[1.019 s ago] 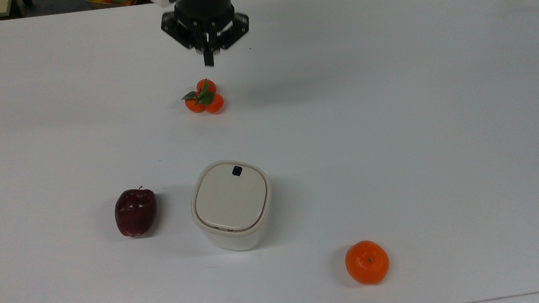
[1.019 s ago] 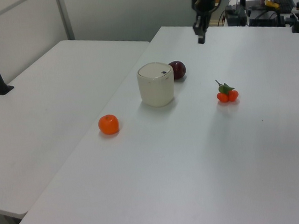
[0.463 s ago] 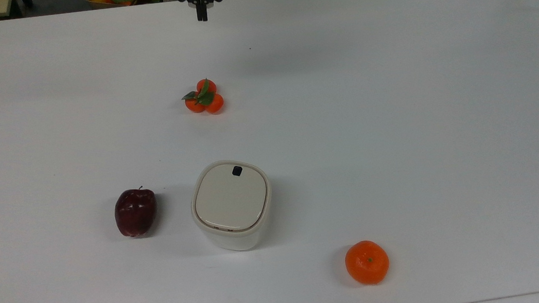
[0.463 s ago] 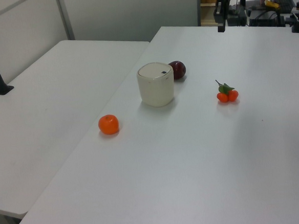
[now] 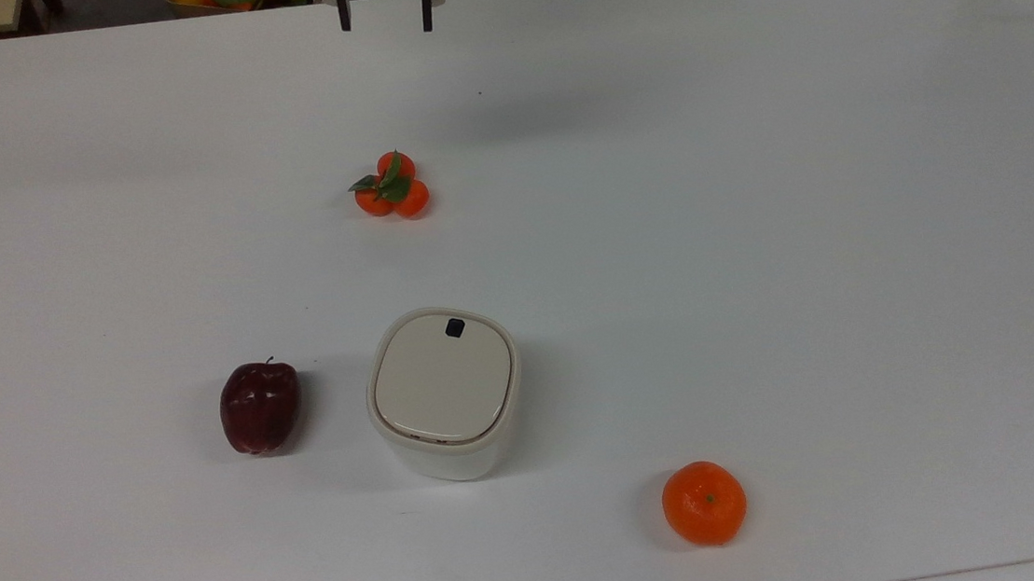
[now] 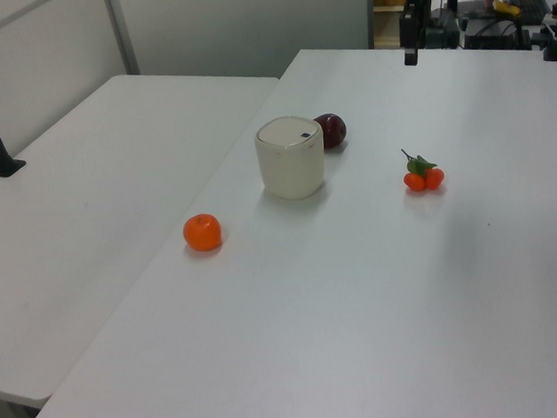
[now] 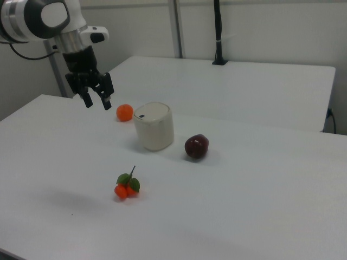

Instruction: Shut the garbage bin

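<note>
Garbage bin [image 5: 444,392] sits mid-bench, lid [image 5: 443,376] flat and seated, so it looks closed. Gripper [image 5: 385,7] is up at 12 o'clock in the top view, well apart from it, fingers spread wide, holding nothing. Risks: any descent onto the black button [image 5: 455,328] could pop the lid open; a low pass could clip the mandarin cluster [image 5: 391,186] lying between them.

The garbage bin [image 5: 445,395], a cream-white rounded-square tub, is standing upright on the white counter [image 5: 754,214]. Its beige flat lid [image 5: 442,378] is lying shut and level on the rim, its small black button [image 5: 455,328] sitting near one edge.
</note>
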Controlling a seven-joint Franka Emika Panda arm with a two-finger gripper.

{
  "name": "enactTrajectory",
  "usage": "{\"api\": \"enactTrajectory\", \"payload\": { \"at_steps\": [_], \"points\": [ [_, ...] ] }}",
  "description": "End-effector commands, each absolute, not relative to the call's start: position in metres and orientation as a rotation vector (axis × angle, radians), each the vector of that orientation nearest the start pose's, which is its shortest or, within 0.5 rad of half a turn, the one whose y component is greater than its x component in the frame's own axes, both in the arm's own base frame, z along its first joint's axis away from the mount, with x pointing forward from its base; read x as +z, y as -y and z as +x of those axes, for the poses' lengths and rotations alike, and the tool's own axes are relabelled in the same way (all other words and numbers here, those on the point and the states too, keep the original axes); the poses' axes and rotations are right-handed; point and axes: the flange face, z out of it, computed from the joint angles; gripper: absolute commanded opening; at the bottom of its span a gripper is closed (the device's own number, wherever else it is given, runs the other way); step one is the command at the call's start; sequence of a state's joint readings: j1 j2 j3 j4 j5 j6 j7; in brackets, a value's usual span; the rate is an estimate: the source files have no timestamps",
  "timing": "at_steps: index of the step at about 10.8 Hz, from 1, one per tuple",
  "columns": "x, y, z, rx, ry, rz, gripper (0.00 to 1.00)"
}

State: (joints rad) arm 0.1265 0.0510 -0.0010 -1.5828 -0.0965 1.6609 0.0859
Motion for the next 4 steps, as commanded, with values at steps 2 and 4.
{"api": "enactTrajectory", "payload": {
  "at_steps": [2,4],
  "points": [
    [0.6048,-0.0556,0.5647,-0.056,0.071,-3.243,1.00],
    [0.6061,-0.0557,0.5646,-0.059,0.068,-3.242,1.00]
  ]
}}
